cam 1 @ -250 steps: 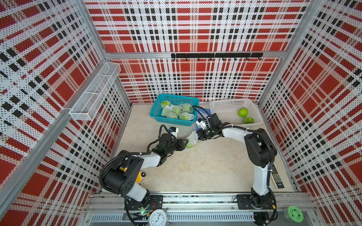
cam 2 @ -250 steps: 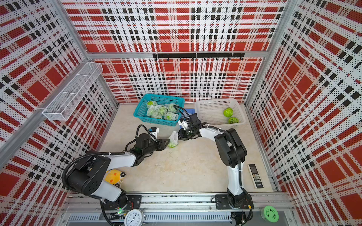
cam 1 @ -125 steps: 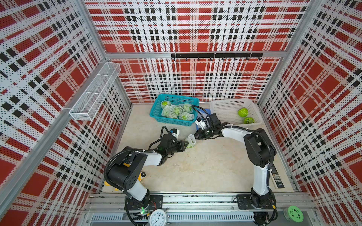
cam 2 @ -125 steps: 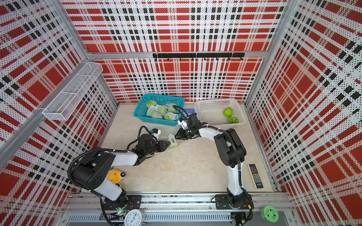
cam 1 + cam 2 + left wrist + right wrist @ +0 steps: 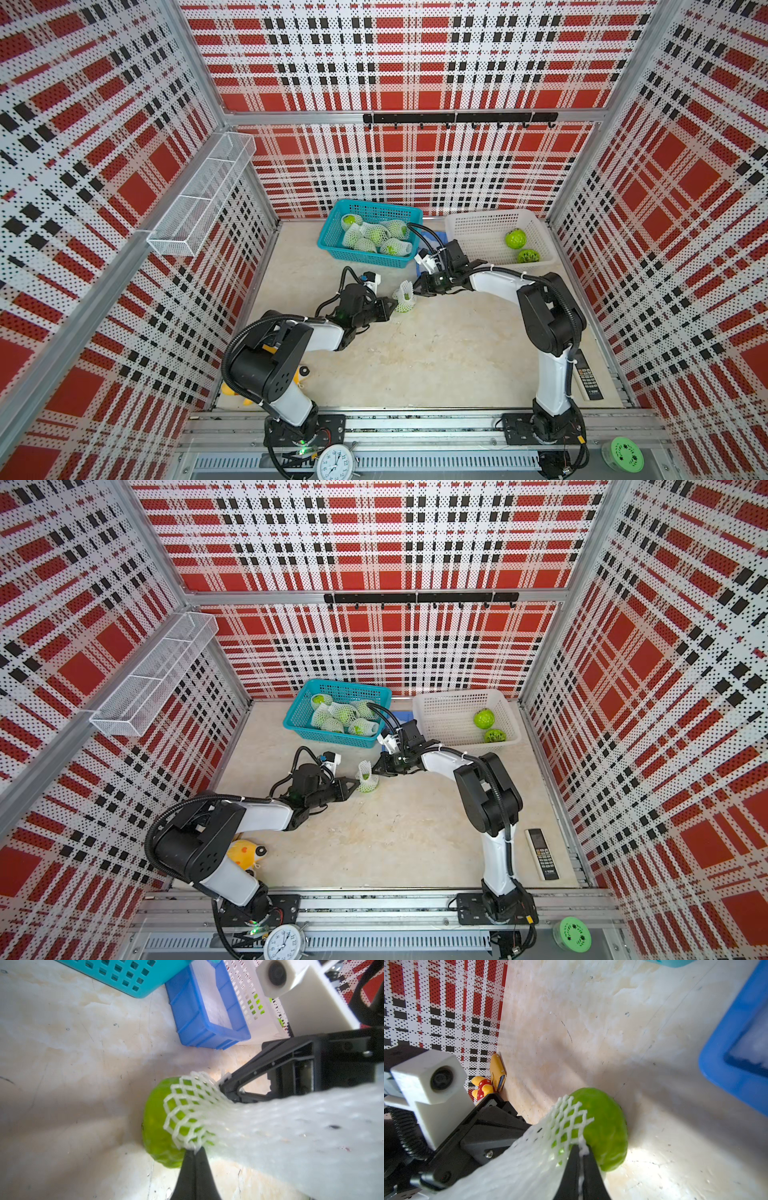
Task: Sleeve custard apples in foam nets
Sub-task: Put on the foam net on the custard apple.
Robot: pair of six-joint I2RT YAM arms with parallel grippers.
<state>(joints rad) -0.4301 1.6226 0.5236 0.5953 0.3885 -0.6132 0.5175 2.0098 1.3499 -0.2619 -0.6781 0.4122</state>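
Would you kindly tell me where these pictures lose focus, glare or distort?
Left wrist view: the foam net smears to white near the lens, yet its mesh over the custard apple is crisp. Right wrist view: likewise, with glare on the table beside the fruit. Both top views: sharp, walls splayed by wide-angle distortion.

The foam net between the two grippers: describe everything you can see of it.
The foam net is a white, soft-looking tube of diamond mesh. One end is stretched partway over a green custard apple that sits on the table; the rest of the fruit is bare. The left gripper and right gripper are each shut on that end's rim, on opposite sides. In a top view the net's other end flares open above the fruit.
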